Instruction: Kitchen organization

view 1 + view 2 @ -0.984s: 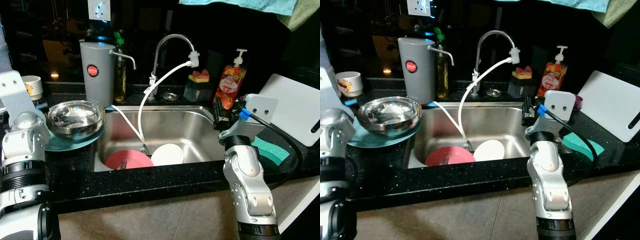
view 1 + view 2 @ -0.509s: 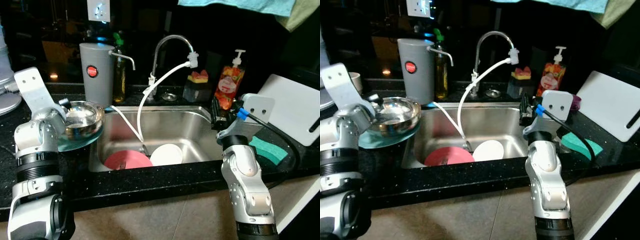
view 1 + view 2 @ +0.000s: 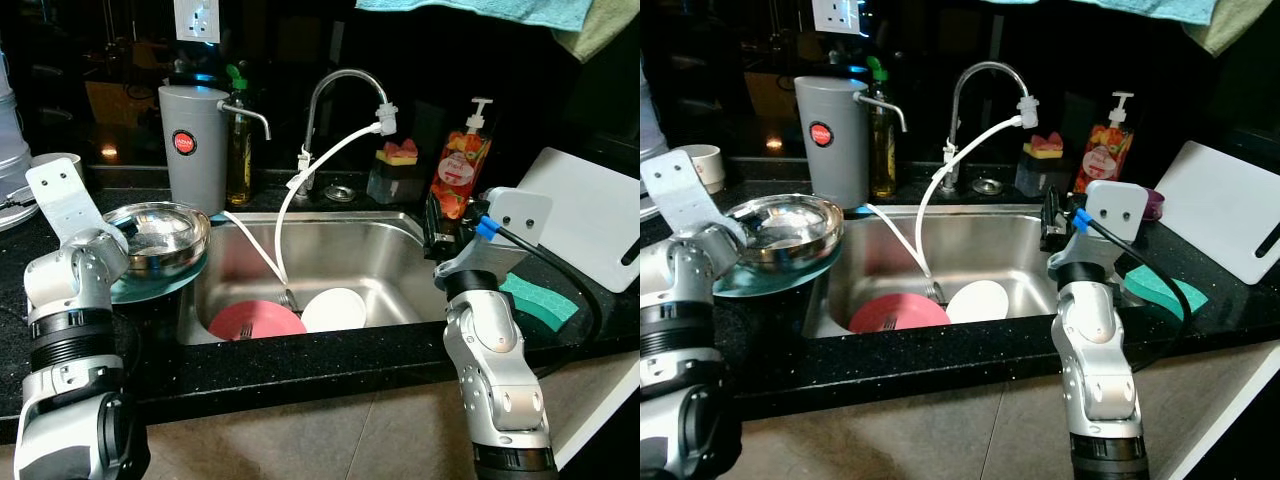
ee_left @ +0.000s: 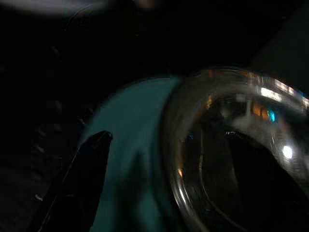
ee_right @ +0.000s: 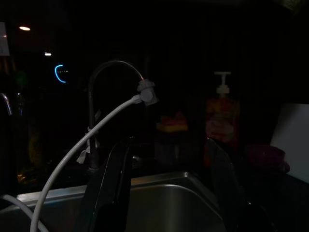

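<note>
1. Left of the sink (image 3: 390, 250), on the black desk (image 3: 300, 365), a steel bowl (image 3: 160, 235) sits on a teal plate (image 3: 150, 285).
2. Left gripper (image 4: 91, 164) hovers at the plate's edge; how far its jaws are apart I cannot tell.
3. Right gripper (image 5: 169, 193) hangs over the sink rim, jaws spread, empty.
4. A pink plate (image 3: 255, 322) and white dish (image 3: 335, 308) lie in the basin, so most tidying looks undone.
</note>
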`<state>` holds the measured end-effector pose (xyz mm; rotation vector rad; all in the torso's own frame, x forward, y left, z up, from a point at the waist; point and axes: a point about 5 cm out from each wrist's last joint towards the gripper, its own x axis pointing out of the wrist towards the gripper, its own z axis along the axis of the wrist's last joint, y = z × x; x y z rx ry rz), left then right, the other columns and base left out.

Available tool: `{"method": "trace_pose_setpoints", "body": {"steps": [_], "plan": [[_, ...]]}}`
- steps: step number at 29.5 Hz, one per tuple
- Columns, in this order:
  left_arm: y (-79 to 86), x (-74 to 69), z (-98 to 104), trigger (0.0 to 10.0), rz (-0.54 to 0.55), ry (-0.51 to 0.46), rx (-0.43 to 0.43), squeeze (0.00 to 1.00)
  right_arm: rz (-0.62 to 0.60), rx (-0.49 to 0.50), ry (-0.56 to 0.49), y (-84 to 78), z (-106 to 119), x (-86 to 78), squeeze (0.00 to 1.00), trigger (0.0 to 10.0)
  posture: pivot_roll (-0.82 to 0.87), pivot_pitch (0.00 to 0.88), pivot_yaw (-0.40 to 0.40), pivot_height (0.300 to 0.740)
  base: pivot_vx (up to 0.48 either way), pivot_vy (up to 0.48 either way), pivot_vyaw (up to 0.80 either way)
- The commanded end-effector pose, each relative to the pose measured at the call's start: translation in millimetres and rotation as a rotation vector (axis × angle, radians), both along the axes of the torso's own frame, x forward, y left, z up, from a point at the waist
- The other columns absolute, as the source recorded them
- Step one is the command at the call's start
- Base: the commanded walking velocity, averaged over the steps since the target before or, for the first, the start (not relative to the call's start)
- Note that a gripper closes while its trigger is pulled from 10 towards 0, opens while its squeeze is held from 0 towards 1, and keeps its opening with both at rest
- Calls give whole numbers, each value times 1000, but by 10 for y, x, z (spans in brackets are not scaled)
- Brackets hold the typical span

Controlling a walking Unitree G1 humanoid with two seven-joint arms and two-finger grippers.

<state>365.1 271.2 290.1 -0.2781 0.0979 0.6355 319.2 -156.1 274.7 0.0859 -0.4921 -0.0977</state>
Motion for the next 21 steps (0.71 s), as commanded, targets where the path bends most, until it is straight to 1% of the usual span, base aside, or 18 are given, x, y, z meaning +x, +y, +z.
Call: {"method": "trace_pose_setpoints", "body": {"steps": [1,3,4,5,6,8,10,11,12,13,14,15,16,17,18,19,21], "plan": [[13,-29,106,10000,12,-37,53,0,-4,5,15,-24,-20,-4,0,10000,97,28,-116,740,0,0,0],[16,-22,60,10000,3,-17,-2,0,1,4,18,-14,-26,-2,0,10000,100,31,-119,740,0,0,0],[16,-22,60,10000,3,-17,-2,0,1,4,18,-14,-26,-2,0,10000,100,31,-119,740,0,0,0],[25,-18,-10,10000,2,8,-42,0,3,4,19,-8,-28,1,0,10000,100,31,-119,740,0,0,0],[30,-14,-86,9686,-1,32,-74,0,4,4,19,-5,-28,2,0,10000,100,31,-119,740,0,0,0],[30,-14,-86,9686,-1,32,-74,0,4,4,19,-5,-28,2,0,10000,100,31,-119,740,0,0,0],[33,-7,-243,8941,-7,73,-139,0,5,5,20,-2,-29,4,0,10000,100,31,-119,740,0,0,0],[31,-6,-300,9020,-9,86,-160,0,6,4,20,-4,-27,2,0,10000,95,37,-121,740,0,0,0],[39,-6,-397,9451,-7,109,-184,0,6,3,21,-8,-27,0,0,10000,95,37,-121,740,0,0,0],[39,-6,-397,9451,-7,109,-184,0,6,3,21,-8,-27,0,0,10000,95,37,-121,740,0,0,0],[44,-7,-420,9176,-5,115,-184,0,6,3,21,-9,-25,-3,0,10000,88,39,-122,740,0,0,0],[54,-8,-462,6078,0,127,-195,0,5,2,21,-10,-24,-7,0,10000,85,40,-121,740,0,0,0],[59,-8,-475,6078,2,131,-198,0,5,2,22,-11,-25,-8,0,10000,85,40,-121,740,0,0,0],[62,-7,-482,3843,2,132,-201,0,5,1,22,-12,-25,-10,0,10000,83,40,-121,740,0,0,0],[63,-8,-484,3843,2,132,-205,0,4,1,22,-13,-25,-12,0,10000,83,40,-121,740,0,0,0],[73,-11,-477,0,11,129,-197,0,3,0,22,-15,-25,-13,0,10000,81,38,-120,740,0,0,0],[73,-11,-477,0,11,129,-197,0,3,0,22,-15,-25,-13,0,10000,81,38,-120,740,0,0,0]]}}
